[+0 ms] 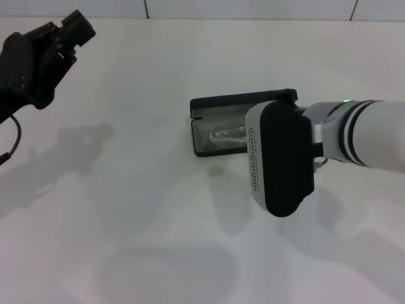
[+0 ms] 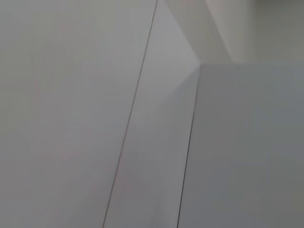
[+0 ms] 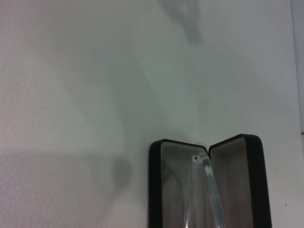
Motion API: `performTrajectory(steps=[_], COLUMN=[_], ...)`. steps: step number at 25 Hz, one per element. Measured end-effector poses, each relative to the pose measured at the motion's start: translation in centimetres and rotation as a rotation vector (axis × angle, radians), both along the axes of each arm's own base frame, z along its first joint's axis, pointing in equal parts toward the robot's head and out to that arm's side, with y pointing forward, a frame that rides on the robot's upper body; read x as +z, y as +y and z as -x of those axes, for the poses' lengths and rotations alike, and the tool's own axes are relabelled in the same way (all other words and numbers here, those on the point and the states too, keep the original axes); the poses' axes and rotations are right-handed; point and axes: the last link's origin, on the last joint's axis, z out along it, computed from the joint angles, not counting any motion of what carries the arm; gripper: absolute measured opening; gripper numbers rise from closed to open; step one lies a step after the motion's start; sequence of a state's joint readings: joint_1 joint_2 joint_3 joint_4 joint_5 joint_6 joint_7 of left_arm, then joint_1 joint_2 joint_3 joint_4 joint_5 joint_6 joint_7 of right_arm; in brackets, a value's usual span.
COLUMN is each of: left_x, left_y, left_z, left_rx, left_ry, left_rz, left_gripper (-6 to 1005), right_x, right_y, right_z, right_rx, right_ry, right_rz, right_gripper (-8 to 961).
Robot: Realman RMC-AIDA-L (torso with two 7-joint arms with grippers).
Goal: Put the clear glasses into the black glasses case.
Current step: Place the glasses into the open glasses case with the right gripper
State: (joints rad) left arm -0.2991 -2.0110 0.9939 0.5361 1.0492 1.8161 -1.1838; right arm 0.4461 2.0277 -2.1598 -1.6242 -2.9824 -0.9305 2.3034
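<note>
White table (image 1: 126, 190), black glasses case (image 1: 209, 104) open on it, approx centre

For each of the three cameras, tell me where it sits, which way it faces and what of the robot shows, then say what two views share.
Head view: from the robot's head, looking forward and down at the white table; the open black glasses case holds the clear glasses, the right arm is over the case, and the left gripper is raised at far left.
Left wrist view: on the raised left arm, facing plain white panels; no robot part shows.
Right wrist view: on the right arm, looking at the case and glasses; no fingers show.
Shared: head and right wrist views both show case and glasses.
</note>
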Motion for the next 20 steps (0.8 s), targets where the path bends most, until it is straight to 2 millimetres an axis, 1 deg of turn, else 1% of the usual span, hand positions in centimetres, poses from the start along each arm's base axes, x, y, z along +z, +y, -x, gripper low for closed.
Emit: performTrajectory(steps=[6, 20], left_x=[-0.1, -0.4], left_y=[0.0, -0.1], left_z=[0.1, 0.1], left_rx=[0.010, 0.012], left_ry=[-0.002, -0.009], left_rz=[0.003, 0.006], left_gripper=[101, 102], right_x=[-0.7, -1.6], right_y=[0.5, 1.1], right_z=[-0.8, -1.9], right_rx=[0.013, 0.040], right_ry=[0.004, 0.008], right_rz=[-0.002, -0.006], right_gripper=[86, 88])
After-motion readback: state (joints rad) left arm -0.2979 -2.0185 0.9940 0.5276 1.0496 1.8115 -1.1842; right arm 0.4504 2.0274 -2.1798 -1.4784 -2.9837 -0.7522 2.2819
